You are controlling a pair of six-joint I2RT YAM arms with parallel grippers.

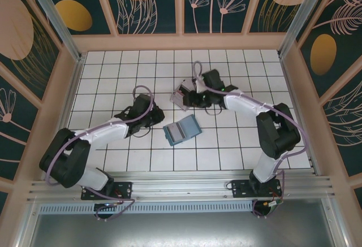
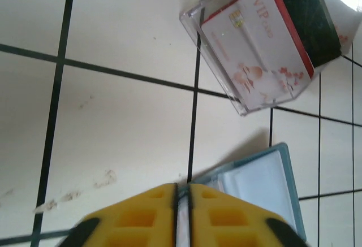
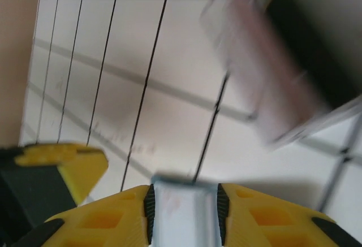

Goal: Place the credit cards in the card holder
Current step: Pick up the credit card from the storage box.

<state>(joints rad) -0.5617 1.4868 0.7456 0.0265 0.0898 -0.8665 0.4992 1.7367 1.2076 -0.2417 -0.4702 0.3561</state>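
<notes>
At table centre: the card holder (image 1: 182, 131) lies open on the white tiled table (image 1: 113, 72), with its pale grey-blue inner side up, a teal edge around it, and its sides turned askew to the tile lines.
Card holder from the left wrist: it (image 2: 260, 182) lies at the lower right, and its near corner runs under the yellow fingers.
Clear box: it (image 1: 180, 97) sits just beyond the card holder, apart from it, toward the far side of the table.
Credit cards: they (image 2: 254, 49) are stacked inside the clear box (image 2: 192, 24). The top one is white with a red edge, a chip, "VIP" lettering and pink flowers, and a dark layer lies behind it.
Left gripper: it (image 1: 154, 114) lies low, just left of the card holder's far corner. From its own wrist view (image 2: 182, 190) the yellow fingers (image 2: 141, 219) are pressed almost together with only a hairline slit between them. No object can be made out in the slit.
Right gripper: it (image 1: 192, 96) is right beside the clear box, on the box's right.
Right gripper's hold: in its own wrist view (image 3: 184, 193) the two yellow fingers (image 3: 266, 219) are apart and hold nothing, and the pale shape (image 3: 184, 216) between them is the card holder on the table beyond. The view is blurred, so no print on the cards can be read.
Box from the right wrist: it (image 3: 260, 60) is a blurred pale shape at the upper right, well apart from the card holder.
</notes>
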